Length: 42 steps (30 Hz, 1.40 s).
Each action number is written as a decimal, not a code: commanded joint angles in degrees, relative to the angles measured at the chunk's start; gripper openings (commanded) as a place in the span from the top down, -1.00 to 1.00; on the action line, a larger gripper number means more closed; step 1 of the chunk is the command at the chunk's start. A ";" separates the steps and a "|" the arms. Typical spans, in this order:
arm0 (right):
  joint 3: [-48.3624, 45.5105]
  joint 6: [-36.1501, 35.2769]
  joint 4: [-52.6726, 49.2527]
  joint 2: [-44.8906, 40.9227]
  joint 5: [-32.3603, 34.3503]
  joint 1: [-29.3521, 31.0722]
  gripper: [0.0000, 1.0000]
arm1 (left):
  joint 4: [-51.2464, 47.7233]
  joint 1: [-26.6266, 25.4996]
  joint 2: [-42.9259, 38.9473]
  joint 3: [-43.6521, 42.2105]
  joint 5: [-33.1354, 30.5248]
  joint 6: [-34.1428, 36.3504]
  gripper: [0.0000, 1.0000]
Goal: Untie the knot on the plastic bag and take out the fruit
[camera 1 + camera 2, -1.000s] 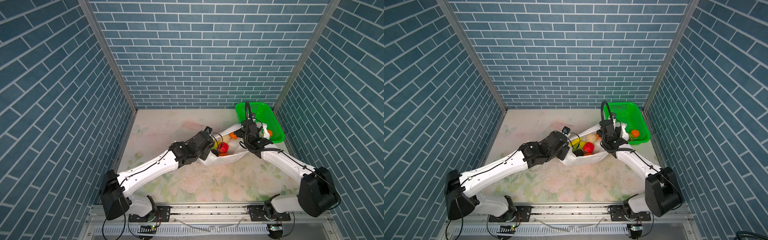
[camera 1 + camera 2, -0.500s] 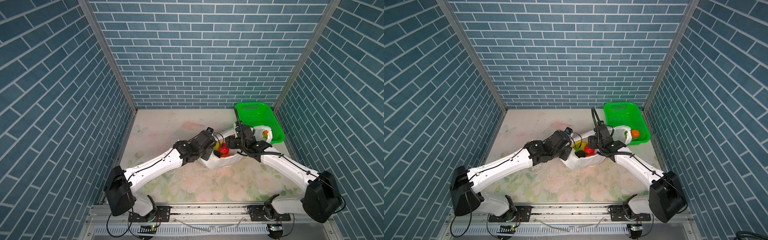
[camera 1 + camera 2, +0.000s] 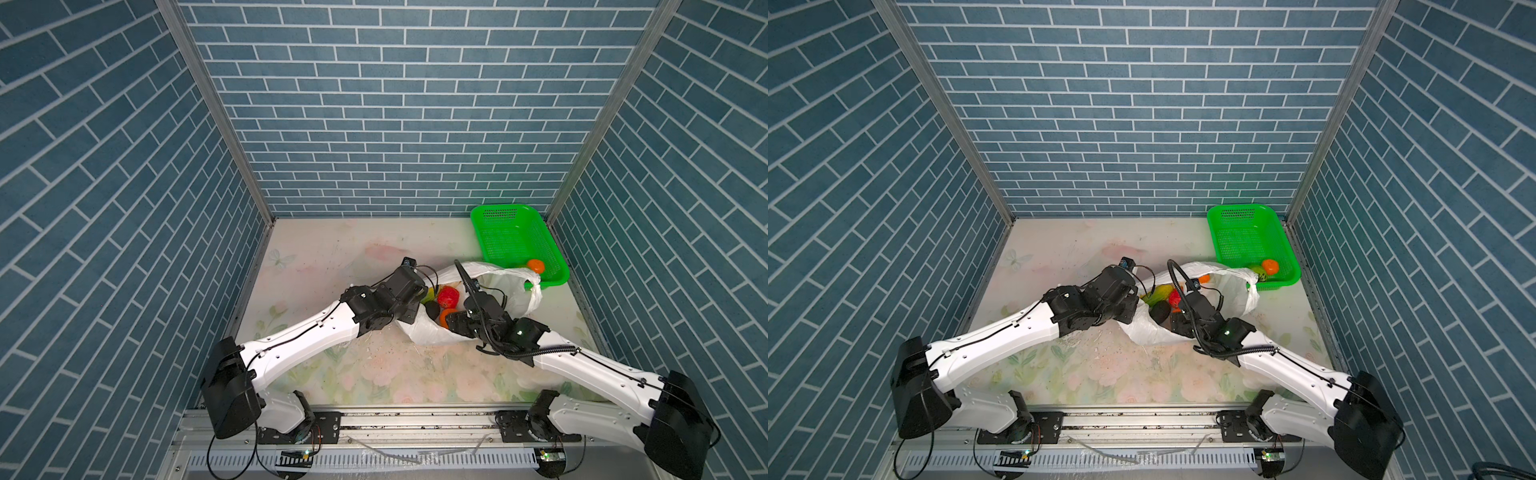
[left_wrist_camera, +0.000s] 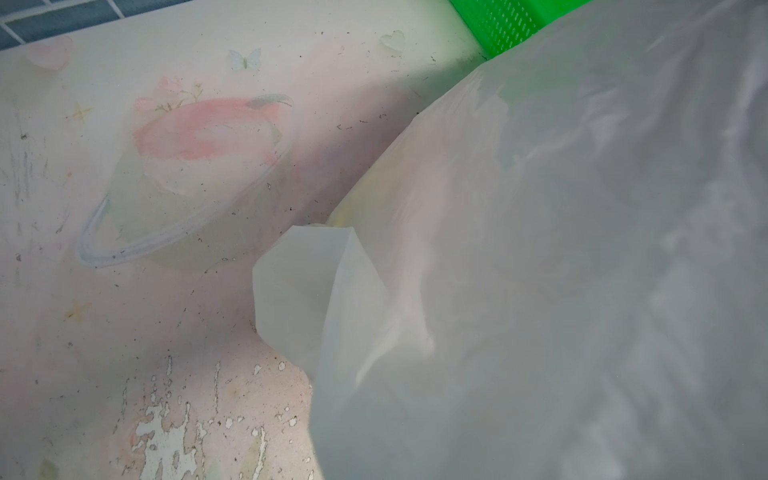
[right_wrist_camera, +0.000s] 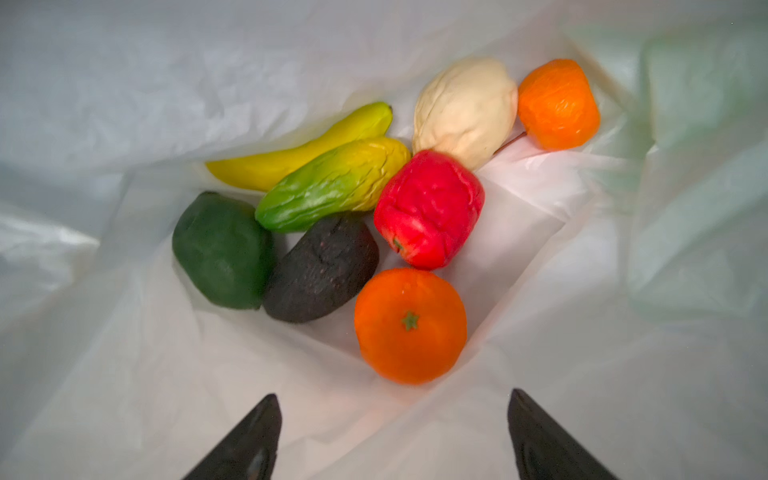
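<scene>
The plastic bag (image 3: 513, 293) (image 3: 1231, 291) lies on the table with its mouth wide open; no knot shows. Inside lies the fruit: a round orange (image 5: 409, 324), a red one (image 5: 430, 208), a dark avocado (image 5: 322, 270), a dark green one (image 5: 220, 249), a green-yellow one (image 5: 332, 185), a banana (image 5: 299, 153), a cream one (image 5: 465, 104) and a peeled orange (image 5: 559, 104). My right gripper (image 5: 392, 395) (image 3: 453, 323) is open inside the mouth, just short of the round orange. My left gripper (image 3: 415, 313) is shut on the bag's left rim, its fingers hidden under the film (image 4: 540, 291).
A green basket (image 3: 513, 239) (image 3: 1246, 241) stands at the back right, touching the bag's handle loops (image 3: 534, 289). It holds an orange piece (image 3: 536, 265) and a speckled yellow-green ball (image 3: 1260, 271). Brick walls close in the table on three sides.
My right gripper has come away from the basket side, moved left and toward the front, and dipped into the bag's mouth, still open. The left arm has barely moved.
</scene>
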 commanded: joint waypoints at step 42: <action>22.16 -10.30 18.76 32.29 -0.49 -14.79 -0.63 | 7.07 -4.23 1.82 -5.75 -20.63 17.86 1.00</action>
